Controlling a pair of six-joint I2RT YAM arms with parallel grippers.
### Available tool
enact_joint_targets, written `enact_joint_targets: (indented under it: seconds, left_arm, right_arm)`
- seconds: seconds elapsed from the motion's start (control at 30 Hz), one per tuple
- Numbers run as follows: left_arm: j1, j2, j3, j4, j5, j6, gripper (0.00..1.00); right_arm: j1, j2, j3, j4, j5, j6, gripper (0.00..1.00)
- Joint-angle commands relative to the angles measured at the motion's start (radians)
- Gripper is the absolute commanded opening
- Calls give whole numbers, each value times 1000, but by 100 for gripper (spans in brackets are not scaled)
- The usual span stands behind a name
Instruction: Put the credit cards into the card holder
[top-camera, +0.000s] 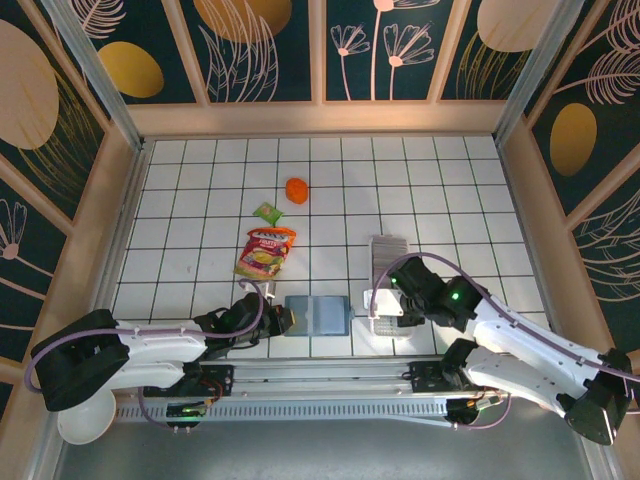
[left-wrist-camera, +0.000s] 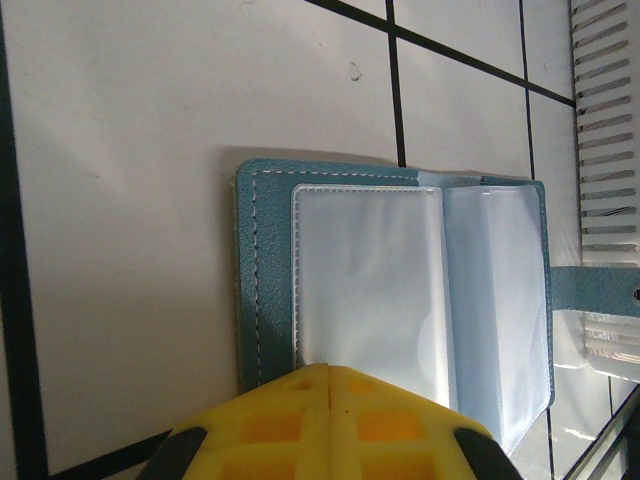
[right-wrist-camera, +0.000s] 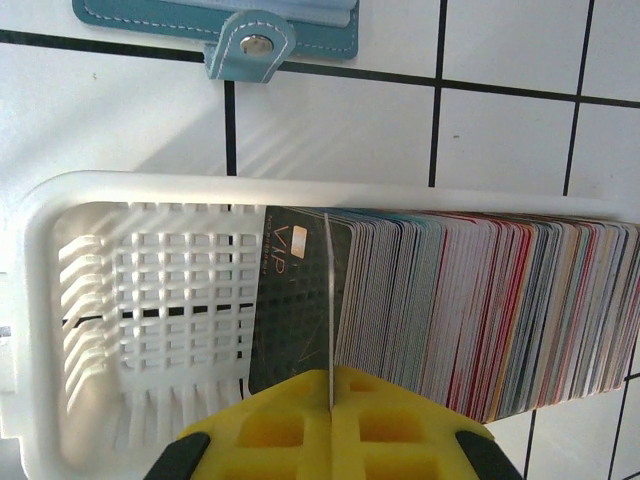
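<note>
Looking down from the overhead view, I have the left arm lying low along the near edge of the worktop (top-camera: 200, 190), stretched out to the right. Its wrist ends at the left edge of the card holder (top-camera: 318, 315). The left pincer (left-wrist-camera: 330, 378) is closed, with its yellow tips over the edge of the holder's clear sleeves. I cannot tell whether it pinches a sleeve or only presses there.

The card holder (left-wrist-camera: 265, 280) lies open and flat between the two pincers, just left of the white tray (right-wrist-camera: 150, 185). Its clasp tab (right-wrist-camera: 255, 45) points toward the tray.

My right arm rises from its base at the lower right and bends at the elbow. Its wrist tips down over the tray's near end. The right pincer (right-wrist-camera: 330, 385) is closed on a single card (right-wrist-camera: 328, 300), seen edge-on between the fingers at the front of the row. The other credit cards (right-wrist-camera: 480, 300) stand packed upright in the tray, leaning slightly, and its front end is empty.

A snack pouch (top-camera: 264, 252) lies farther out on the worktop.
</note>
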Motion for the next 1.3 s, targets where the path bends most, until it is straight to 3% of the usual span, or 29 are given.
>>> enact_joint_targets:
  seconds: [0.0,0.17,0.27,0.4,0.6,0.67,0.8,0.9,0.97,1.1,1.27]
  left_arm:
    - [1,19,-22,-51,27,-7,0]
    - [1,12,-22,-57,29,-5,0]
    - [1,5,-28,-57,23,-6,0]
    - [1,-2,-27,-73,22,-4,0]
    - [0,-17,-36,-76,18,-6,0]
    - [2,-15,-33,-84,21,-1,0]
    - [2,-6,-23,-87,36,11,0]
    - [0,-5,-22,-92,33,14,0]
    - [2,-10,-24,-100,28,13,0]
    - [1,-24,-32,-116,19,12,0]
    - [1,-14,-26,-110,23,14,0]
  right_arm:
    - [-8,-5,40,-47,-30,23,0]
    - [-8,8,88,-81,-80,67,0]
    - [-8,5,145,-46,-107,176,0]
    - [-8,36,271,47,-122,470,0]
    - [11,163,387,119,-187,1114,0]
    - [49,212,422,87,-129,1250,0]
    - [45,237,350,122,-131,1567,0]
    - [63,180,180,342,-241,1762,0]
    - [97,145,85,461,-231,1865,0]
    - [182,145,-9,587,-153,1947,0]
    - [262,273,-23,676,-89,1961,0]
